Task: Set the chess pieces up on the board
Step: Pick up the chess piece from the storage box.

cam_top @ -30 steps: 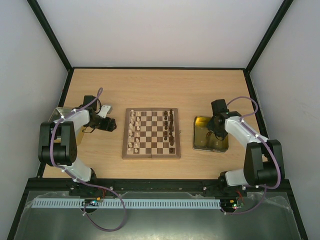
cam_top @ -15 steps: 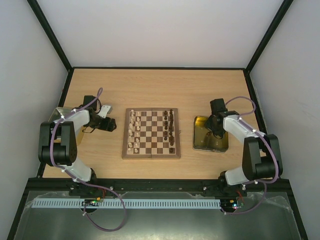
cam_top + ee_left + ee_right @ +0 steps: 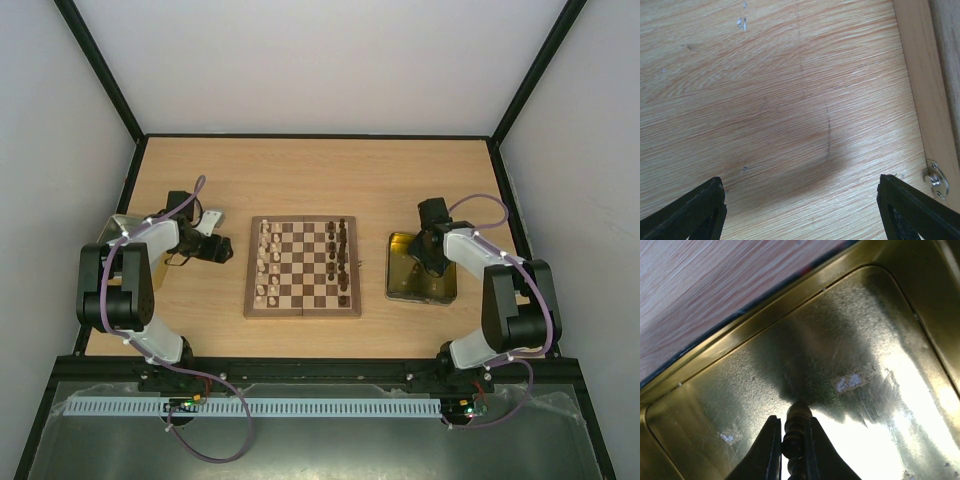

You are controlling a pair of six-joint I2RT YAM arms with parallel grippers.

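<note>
R side: right gripper (image 3: 793, 422) nearly closed, both black fingers (image 3: 769, 440) pressed vs a dark chess piece (image 3: 798, 416). The piece is slim turned wood w/ a beaded profile, its knob end poking out past the fingertips. It hangs over the floor of the tray (image 3: 875, 325): shiny yellow-gold metal, shallow, rounded corners, raised rim, fine scratches and a couple of pale worn spots. The gripper's shadow lies across it. Can't tell whether the piece touches the tray floor.

L side: left gripper (image 3: 802, 202) spread wide, nothing btwn its fingers (image 3: 700, 207), holding nothing. Below it is bare desk (image 3: 765, 100), pale wood-grain surface w/ faint marks. At the right edge of that view is the plain light-wood border of the board (image 3: 922, 90) w/ a small silver clasp (image 3: 936, 179).

Top view: board lies flat mid-desk btwn the arms, light/dark chequered squares. Cream pieces (image 3: 265, 262) stand in the left-hand columns, dark pieces (image 3: 343, 258) mostly along the right-hand side; too small to tell types. Tray sits just right of the board, not touching. A dull tin (image 3: 108, 232) sits at the desk's left edge, partly behind the left arm.
</note>
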